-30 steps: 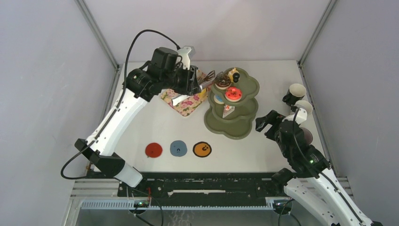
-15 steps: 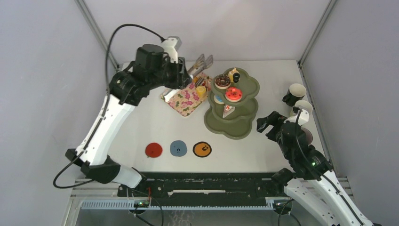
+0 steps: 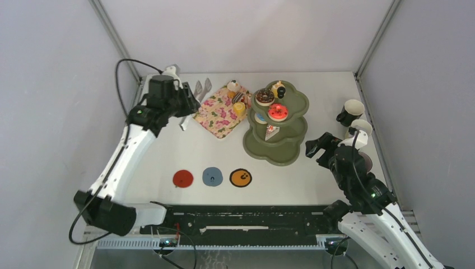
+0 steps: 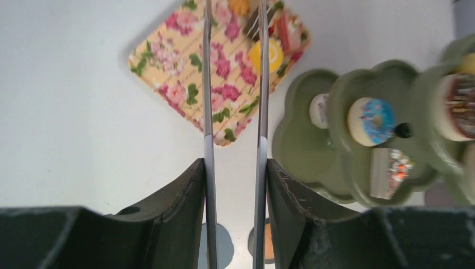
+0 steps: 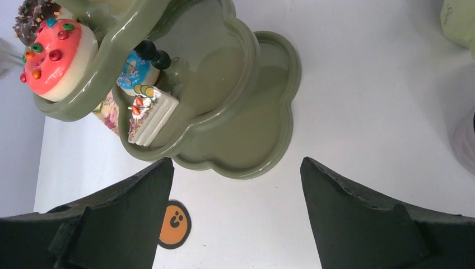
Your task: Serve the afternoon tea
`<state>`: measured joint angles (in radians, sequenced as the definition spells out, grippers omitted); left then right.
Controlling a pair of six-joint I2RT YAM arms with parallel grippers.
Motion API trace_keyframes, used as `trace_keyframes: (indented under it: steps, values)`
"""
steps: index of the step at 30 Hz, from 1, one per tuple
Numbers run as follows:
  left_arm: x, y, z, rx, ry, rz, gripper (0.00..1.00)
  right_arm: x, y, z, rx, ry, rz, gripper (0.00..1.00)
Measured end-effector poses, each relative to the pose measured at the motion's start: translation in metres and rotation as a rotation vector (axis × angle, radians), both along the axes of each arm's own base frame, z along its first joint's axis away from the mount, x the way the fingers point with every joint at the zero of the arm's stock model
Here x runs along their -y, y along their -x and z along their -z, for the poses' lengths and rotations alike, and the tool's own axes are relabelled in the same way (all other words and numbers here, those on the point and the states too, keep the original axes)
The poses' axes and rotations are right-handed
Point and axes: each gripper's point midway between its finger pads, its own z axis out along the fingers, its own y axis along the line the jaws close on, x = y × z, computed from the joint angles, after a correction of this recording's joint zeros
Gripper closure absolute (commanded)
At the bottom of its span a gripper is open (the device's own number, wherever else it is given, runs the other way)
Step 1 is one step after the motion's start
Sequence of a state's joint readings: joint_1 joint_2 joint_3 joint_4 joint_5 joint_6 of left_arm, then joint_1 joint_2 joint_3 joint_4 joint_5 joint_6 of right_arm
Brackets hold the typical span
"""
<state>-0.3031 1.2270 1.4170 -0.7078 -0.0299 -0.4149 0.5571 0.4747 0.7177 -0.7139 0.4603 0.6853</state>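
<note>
The olive-green three-tier stand [image 3: 280,148] carries a chocolate donut [image 3: 264,96] and a red donut [image 3: 277,111] on top. A blue donut [image 3: 260,118] and a cake slice [image 3: 271,131] sit on the middle tier. My left gripper [image 3: 187,103] holds metal tongs [image 3: 201,87] just left of the floral tray; the tongs' arms [image 4: 207,84] are empty and point over the tray. My right gripper [image 3: 316,147] hangs open beside the stand's lower tier [image 5: 246,129]. Three mugs [image 3: 353,109] stand at the right edge.
The pink floral tray [image 3: 215,115] holds a cupcake [image 3: 232,86] and a yellow treat [image 3: 240,108] at its far corner. Red [image 3: 182,178], blue [image 3: 212,176] and orange [image 3: 241,177] coasters lie in a row near the front. Grey walls close in on both sides.
My left arm has drawn back to the left from the stand's top tier with the tongs, which are now empty. The chocolate donut stays on the top tier. The right arm is still.
</note>
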Motion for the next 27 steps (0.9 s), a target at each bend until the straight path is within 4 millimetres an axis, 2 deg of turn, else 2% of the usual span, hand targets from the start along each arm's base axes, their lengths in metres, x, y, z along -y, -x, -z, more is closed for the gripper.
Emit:
trace_keyframes:
  steps: [4,6,8,14,20,23,27]
  values:
    - [0.017,-0.019,0.069,-0.155,0.019,0.018,0.53,-0.002,-0.001,0.000,0.000,-0.003,-0.007,0.08]
    - [0.027,-0.026,0.092,-0.214,0.044,0.033,0.53,-0.002,-0.001,0.000,0.000,-0.005,-0.009,0.08]
    - [0.038,-0.035,0.105,-0.248,0.081,0.051,0.53,-0.002,-0.001,0.000,0.000,-0.005,-0.009,0.08]
    - [0.066,-0.052,0.129,-0.299,0.174,0.086,0.53,-0.002,-0.001,0.000,0.000,-0.004,-0.007,0.08]
    - [0.089,-0.056,0.148,-0.348,0.224,0.120,0.53,-0.002,-0.001,0.000,0.000,-0.003,-0.005,0.08]
    - [0.095,-0.056,0.159,-0.378,0.233,0.125,0.53,-0.002,-0.001,0.001,-0.004,0.001,-0.003,0.08]
    - [0.098,-0.057,0.162,-0.385,0.241,0.124,0.52,-0.002,-0.002,0.001,-0.006,0.004,-0.002,0.08]
